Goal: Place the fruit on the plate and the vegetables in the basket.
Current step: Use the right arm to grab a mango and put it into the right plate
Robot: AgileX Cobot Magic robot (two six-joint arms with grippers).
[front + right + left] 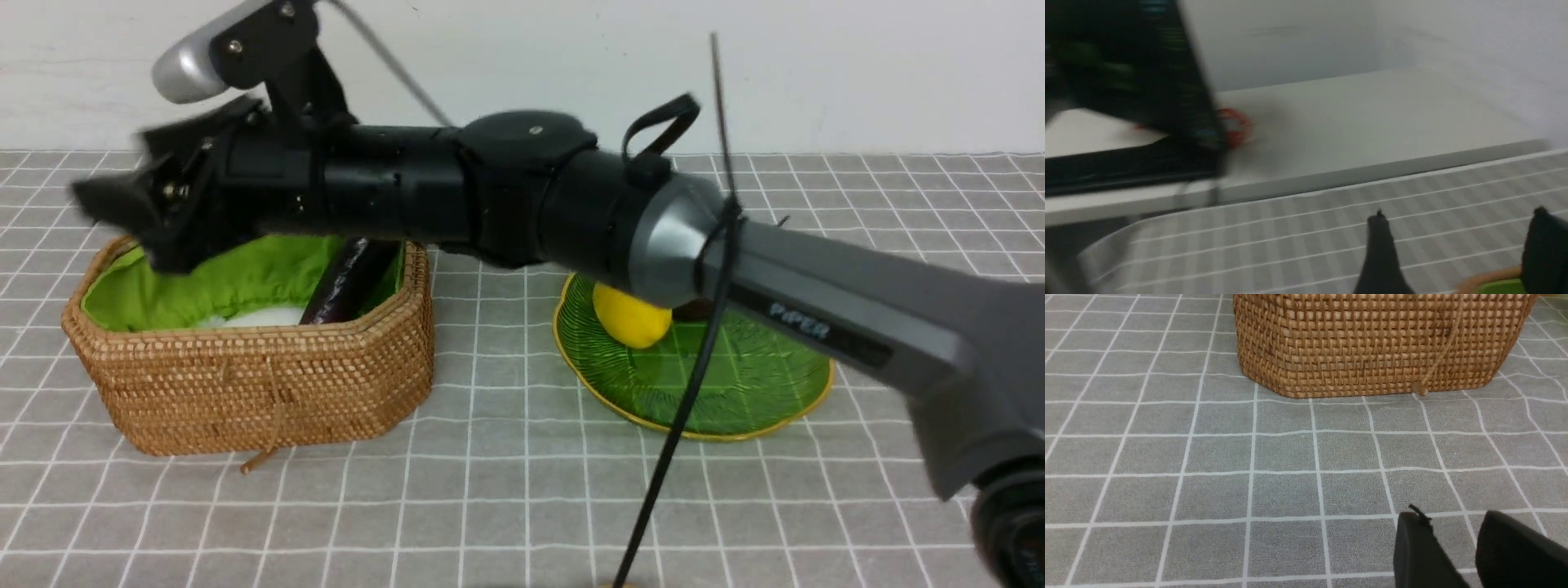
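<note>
Item: right gripper (122, 216). We find it reaching across the table from the right, poised above the left rim of the basket (269, 384). In the right wrist view its fingers (1382, 253) stand wide apart with nothing between them, and a sliver of woven rim and green lining shows just under them. The picture is blurred, so we cannot tell which way the arm travels.

Item: left gripper (1474, 551). Low over the tablecloth (1208, 457), well short of the basket. Fingers a narrow gap apart, nothing held.

Item: basket. Green cloth lining (237, 282); holds the eggplant (347, 282), long axis running from the front toward the back right corner, leaning on the lining. A pale white shape (253, 317) beside it may be the radish; we cannot confirm. No carrot seen.

Item: plate (735, 384), to the right of the basket, well apart from it. Holds the lemon (633, 317) near its back edge; a dark form (694, 310) just beside the lemon, mostly hidden by the arm, may be the small maroon fruit.

Remainder: no loose fruit or vegetable shows on the cloth. We judge the sorting near its end. The right arm, directly over the basket, is the nearer to its contents.
</note>
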